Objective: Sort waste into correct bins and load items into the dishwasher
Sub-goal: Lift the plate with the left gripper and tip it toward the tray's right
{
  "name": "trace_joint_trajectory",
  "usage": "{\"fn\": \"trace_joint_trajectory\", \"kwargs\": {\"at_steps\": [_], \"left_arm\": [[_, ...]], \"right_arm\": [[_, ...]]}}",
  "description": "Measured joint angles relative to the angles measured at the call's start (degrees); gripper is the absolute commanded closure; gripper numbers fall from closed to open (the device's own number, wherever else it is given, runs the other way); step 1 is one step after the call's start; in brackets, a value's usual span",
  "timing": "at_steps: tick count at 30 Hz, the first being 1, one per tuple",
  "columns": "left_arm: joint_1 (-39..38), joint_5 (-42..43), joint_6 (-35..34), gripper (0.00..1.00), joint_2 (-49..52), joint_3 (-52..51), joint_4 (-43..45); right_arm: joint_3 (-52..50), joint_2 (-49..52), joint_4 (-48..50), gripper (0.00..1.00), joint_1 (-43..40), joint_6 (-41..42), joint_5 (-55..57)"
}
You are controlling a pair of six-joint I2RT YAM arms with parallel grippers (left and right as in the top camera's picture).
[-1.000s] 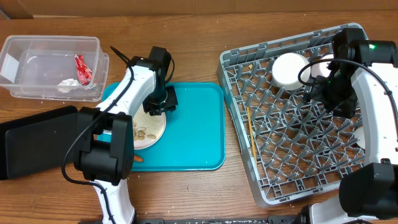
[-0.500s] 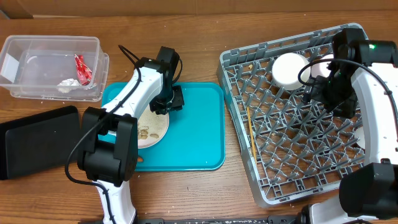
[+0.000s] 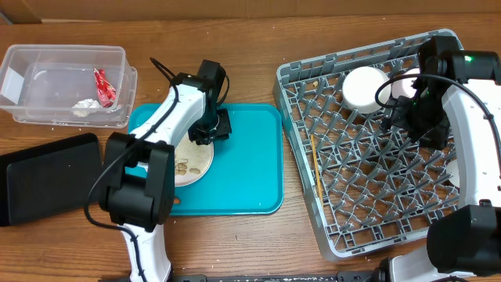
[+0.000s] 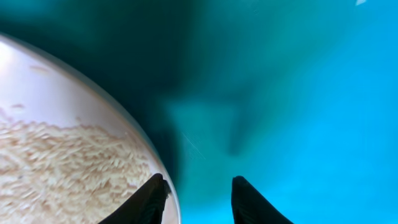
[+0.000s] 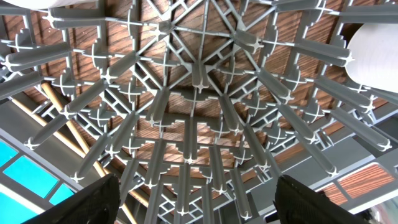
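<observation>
A white plate with beige food bits lies on the teal tray. My left gripper is open low at the plate's back right rim, one finger over the plate and the other over bare tray. Inside the clear tub lie the red wrapper and a whitish scrap. The black tray sits in front of it. A carrot lies by the plate. My right gripper hangs open and empty above the grey rack, which holds an upturned white bowl and chopsticks.
The rack's upright pegs fill the right wrist view, with a white dish at its right edge and chopsticks at the left. Bare wood table runs along the front.
The left arm has shifted right along the plate's rim, and the plate seems nudged slightly right. The right arm has not moved.
</observation>
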Motion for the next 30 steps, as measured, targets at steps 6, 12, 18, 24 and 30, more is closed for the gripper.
{"fn": "trace_joint_trajectory", "kwargs": {"at_steps": [6,12,18,24,30], "left_arm": [[-0.11,-0.94,-0.02,0.67,2.23,0.46,-0.50],[-0.66,-4.70,-0.17,0.70,2.62,0.85,-0.72],[-0.74,-9.33,-0.17,0.70,2.84,0.87,-0.66],[-1.31,-11.15,-0.17,0.69,2.95,1.01,-0.61],[-2.82,-13.42,-0.20,0.72,3.06,1.01,-0.61]], "right_arm": [[0.00,0.00,-0.13,0.18,0.00,0.00,0.04],[0.00,0.00,-0.17,0.18,0.02,0.00,0.00],[0.00,0.00,-0.17,0.18,0.00,0.00,0.02],[0.00,0.00,-0.35,0.18,0.00,0.00,0.02],[0.00,0.00,-0.63,0.18,0.00,0.02,0.02]]}}
